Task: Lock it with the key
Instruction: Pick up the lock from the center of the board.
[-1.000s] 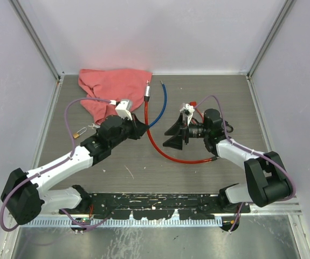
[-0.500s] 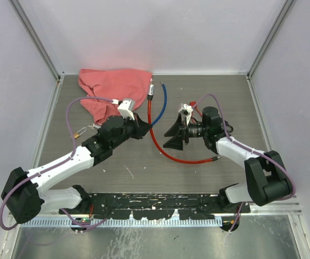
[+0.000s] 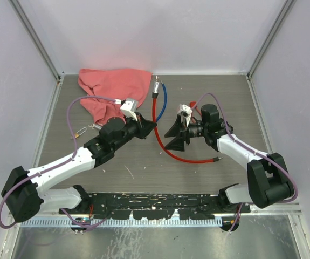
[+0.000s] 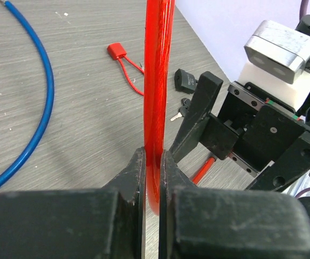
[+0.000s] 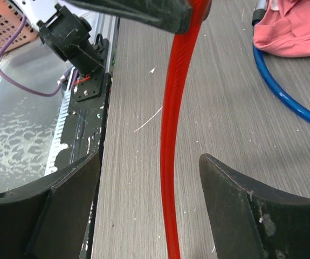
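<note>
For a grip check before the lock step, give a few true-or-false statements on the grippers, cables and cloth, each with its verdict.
1. The left gripper is clamped on the red cable. True.
2. The right gripper is shut on the red cable. False: its jaws stand open, and the cable passes between them clear of both fingers.
3. The blue cable lies on the table, gripped by neither arm. True.
4. The pink cloth sits at the near right corner. False: it lies at the far left.

left arm (image 3: pixel 63 164) and right arm (image 3: pixel 240 152): white links, black joints, purple cable (image 3: pixel 90 99) looped along each, black wedge fingers (image 5: pixel 235 210), white-grey wrist camera (image 3: pixel 128 104)
</note>
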Robot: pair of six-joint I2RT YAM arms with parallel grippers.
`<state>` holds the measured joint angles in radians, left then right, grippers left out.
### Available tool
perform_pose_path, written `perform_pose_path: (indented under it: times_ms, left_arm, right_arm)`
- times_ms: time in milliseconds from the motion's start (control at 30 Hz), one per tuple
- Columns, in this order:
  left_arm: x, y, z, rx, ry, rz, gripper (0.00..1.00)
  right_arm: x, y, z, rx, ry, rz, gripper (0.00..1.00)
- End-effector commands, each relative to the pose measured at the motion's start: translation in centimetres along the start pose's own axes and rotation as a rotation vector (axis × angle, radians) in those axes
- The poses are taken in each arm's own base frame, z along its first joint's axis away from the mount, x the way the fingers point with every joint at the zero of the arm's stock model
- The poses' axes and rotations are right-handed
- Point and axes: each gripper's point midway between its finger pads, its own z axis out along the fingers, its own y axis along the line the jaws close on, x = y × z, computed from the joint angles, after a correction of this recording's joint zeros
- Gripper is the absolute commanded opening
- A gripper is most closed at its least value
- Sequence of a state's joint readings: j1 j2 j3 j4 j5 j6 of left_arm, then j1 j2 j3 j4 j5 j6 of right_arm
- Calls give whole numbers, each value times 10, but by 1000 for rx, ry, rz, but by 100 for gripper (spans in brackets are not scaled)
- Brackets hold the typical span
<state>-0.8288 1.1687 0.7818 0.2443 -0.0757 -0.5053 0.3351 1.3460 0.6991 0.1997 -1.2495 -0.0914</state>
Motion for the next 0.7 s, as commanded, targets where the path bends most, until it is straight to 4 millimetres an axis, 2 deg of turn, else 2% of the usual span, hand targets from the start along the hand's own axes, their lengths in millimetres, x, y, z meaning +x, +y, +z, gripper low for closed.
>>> perform_pose_path:
  times_ms: [0, 667]
  left_arm:
    - [-48, -33, 3, 95, -165, -1, 0]
    - [-46, -45, 9, 104, -165, 4, 0]
  right_arm:
    - [-17, -7, 2, 34, -45, -23, 80]
    - [-21, -7, 14, 49, -109, 29, 79]
